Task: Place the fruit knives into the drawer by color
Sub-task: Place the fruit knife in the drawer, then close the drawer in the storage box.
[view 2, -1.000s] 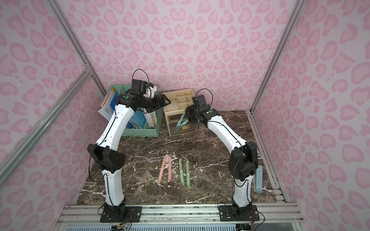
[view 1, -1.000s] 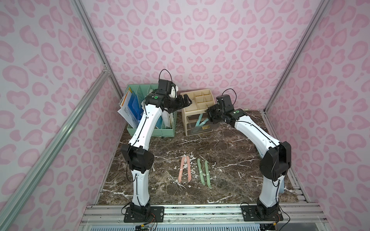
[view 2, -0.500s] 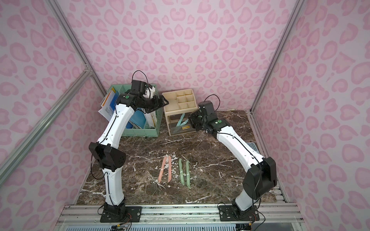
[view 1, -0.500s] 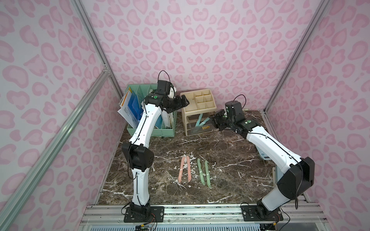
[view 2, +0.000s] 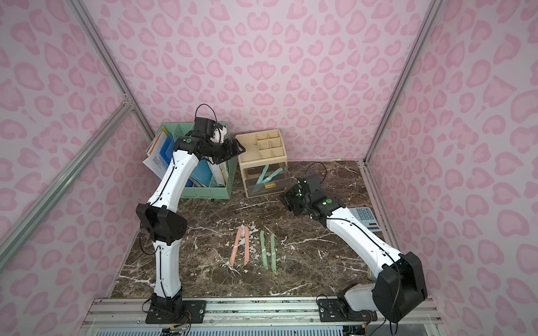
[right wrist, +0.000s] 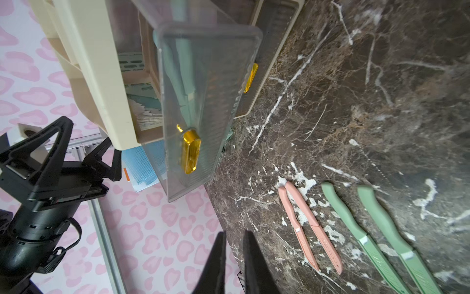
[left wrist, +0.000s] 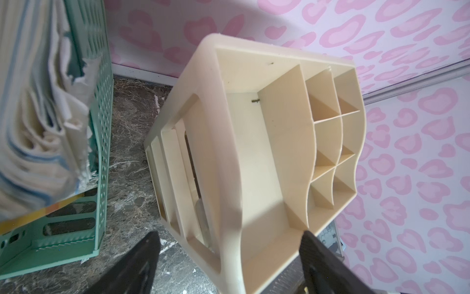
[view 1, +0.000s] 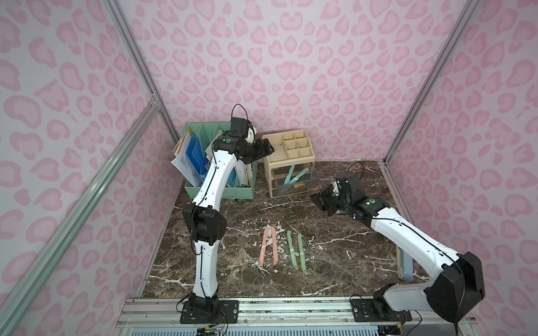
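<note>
Two teal knives [view 1: 293, 177] lie in the open drawer [view 1: 309, 186] (a third done, I judge); pink knives [view 1: 269, 246] and green knives [view 1: 297, 252] remain on the table [view 1: 349, 256]; left gripper [view 1: 266, 146] is spread wide at the organizer [view 1: 291, 145], gripping nothing; right gripper [right wrist: 234, 233] is nearly closed, empty.

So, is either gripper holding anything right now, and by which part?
Nothing is held. The right gripper is nearly closed and empty. The left gripper is open astride a top corner of the beige organiser, not clamping it.
</note>
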